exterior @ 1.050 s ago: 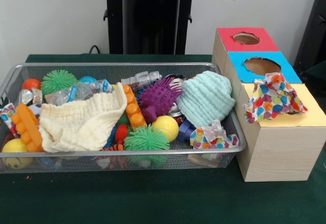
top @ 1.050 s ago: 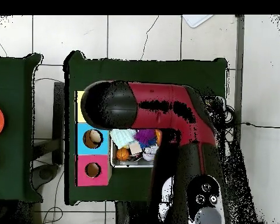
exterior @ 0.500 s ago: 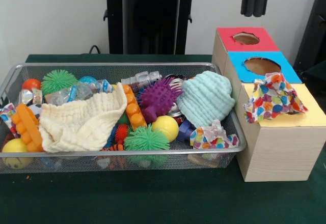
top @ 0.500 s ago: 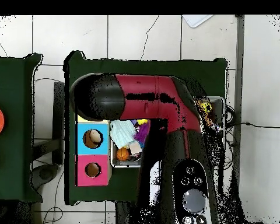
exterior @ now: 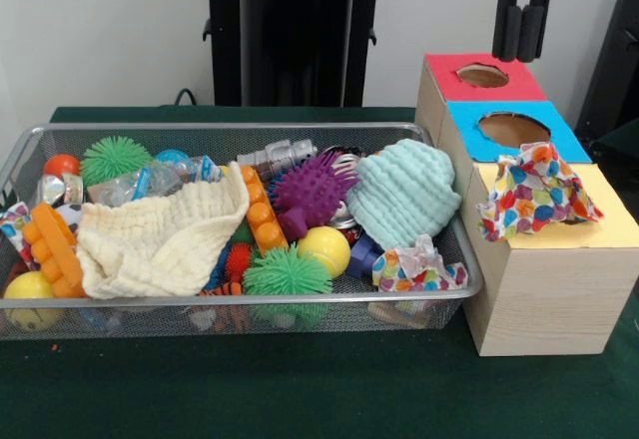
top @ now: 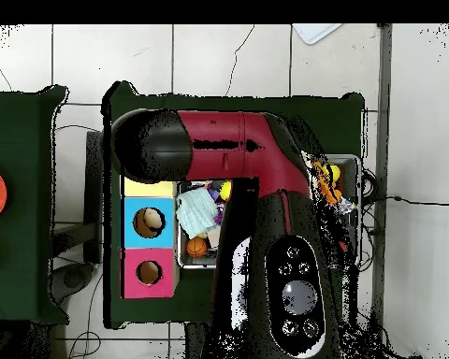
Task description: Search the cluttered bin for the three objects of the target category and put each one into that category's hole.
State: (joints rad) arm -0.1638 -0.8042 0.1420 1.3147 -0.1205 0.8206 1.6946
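My gripper (exterior: 525, 32) hangs at the top right of the front view, high above the yellow end of the sorting box (exterior: 544, 289). Its fingers are closed with nothing between them. A multicoloured dotted cloth (exterior: 537, 192) lies crumpled over the yellow top's hole. In the wire bin (exterior: 240, 304) lie a cream cloth (exterior: 160, 239), a mint cloth (exterior: 404, 192) and a second dotted cloth (exterior: 417, 267) at the right front corner. In the overhead view my arm (top: 256, 178) hides the gripper and most of the bin; the mint cloth (top: 198, 213) shows.
The bin also holds a purple spiky ball (exterior: 310, 192), green spiky balls (exterior: 286, 271), a yellow ball (exterior: 324, 249), orange bricks (exterior: 55, 249) and metal cans (exterior: 280, 155). The blue hole (exterior: 514, 128) lies between red and yellow. A black pedestal (exterior: 295, 30) stands behind the bin.
The gripper has moved right and come lower in the front view, from above the box's left edge to high above its yellow end. Bin contents and cloths have not moved.
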